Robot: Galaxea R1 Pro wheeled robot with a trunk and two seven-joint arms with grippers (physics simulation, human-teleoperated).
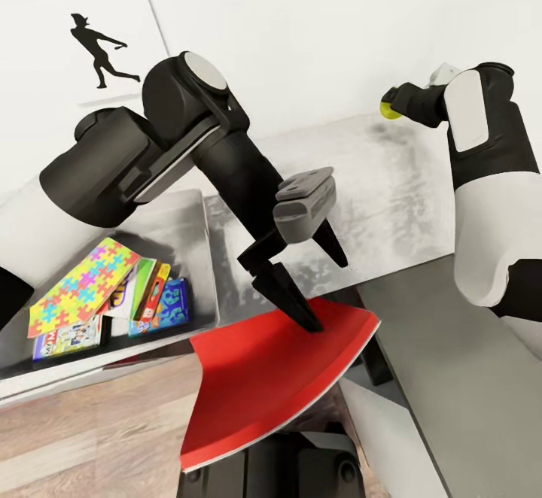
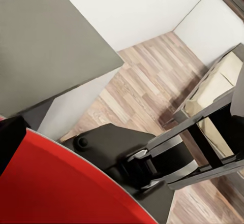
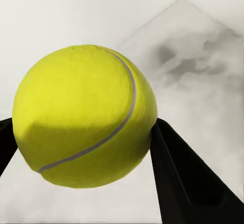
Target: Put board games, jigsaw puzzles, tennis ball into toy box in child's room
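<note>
While the left gripper hovers over a large flat red board, this board hangs tilted past the front edge of the table, above the wooden floor. Its fingers are spread open, with nothing between them, as far as the head view shows. The toy box stands on the table, just beside this gripper on the robot's left. Inside it lies a jigsaw puzzle, leaning over the upright board games. Between the toy box and the right arm, the pale table top is open.

The right gripper is raised over the far part of the table, near the white wall. Its two fingers clamp the tennis ball from both sides. In the left wrist view, the bed stands well apart across the floor.
</note>
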